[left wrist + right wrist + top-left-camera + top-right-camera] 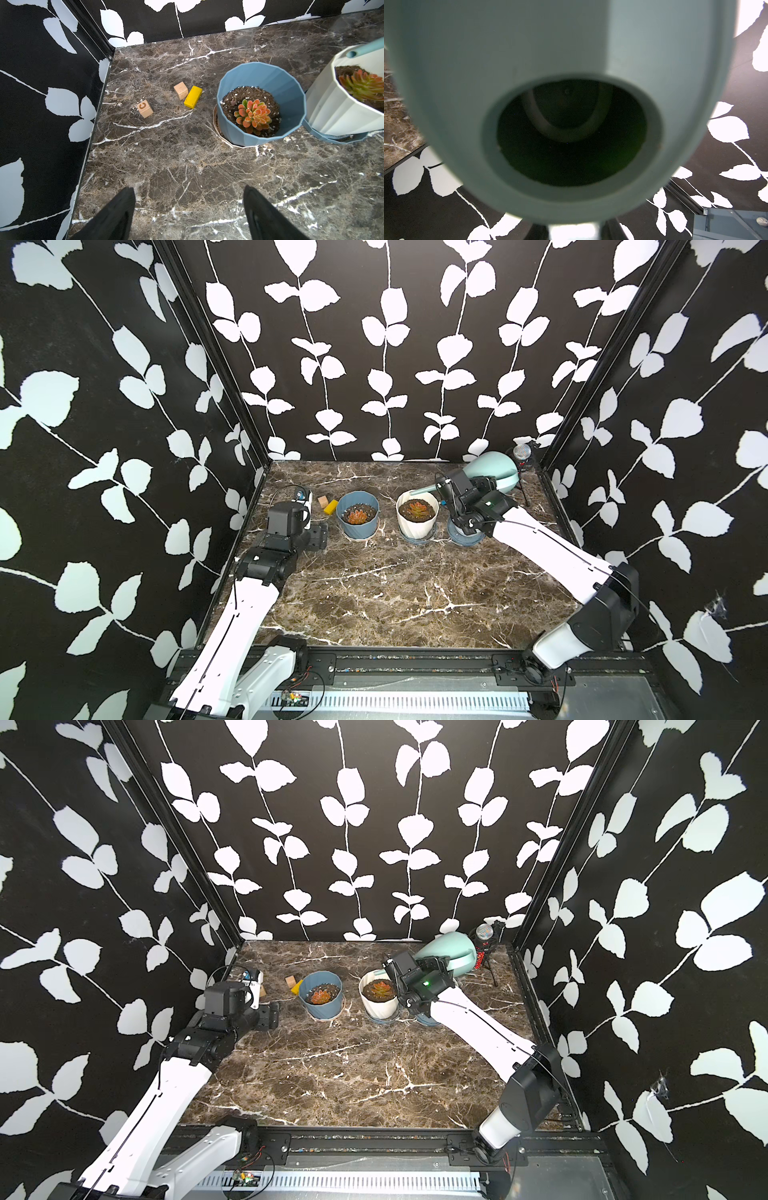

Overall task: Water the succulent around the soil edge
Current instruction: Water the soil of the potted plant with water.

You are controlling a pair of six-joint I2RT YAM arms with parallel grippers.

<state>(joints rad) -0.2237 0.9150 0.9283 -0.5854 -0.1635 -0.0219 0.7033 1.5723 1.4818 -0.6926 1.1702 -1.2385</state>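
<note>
Pouring step: right end effector [487, 484] grips watering can [496, 468], spout [424, 490] at white pot [417, 524] rim. Left end effector [188, 188] open. Next, circle the soil [404, 512] edge.

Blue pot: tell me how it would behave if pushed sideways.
The blue pot is part filled with soil, so probably heavy for its size. It narrows toward its base, so a high push might tip it. Its saucer would likely slide along.
</note>
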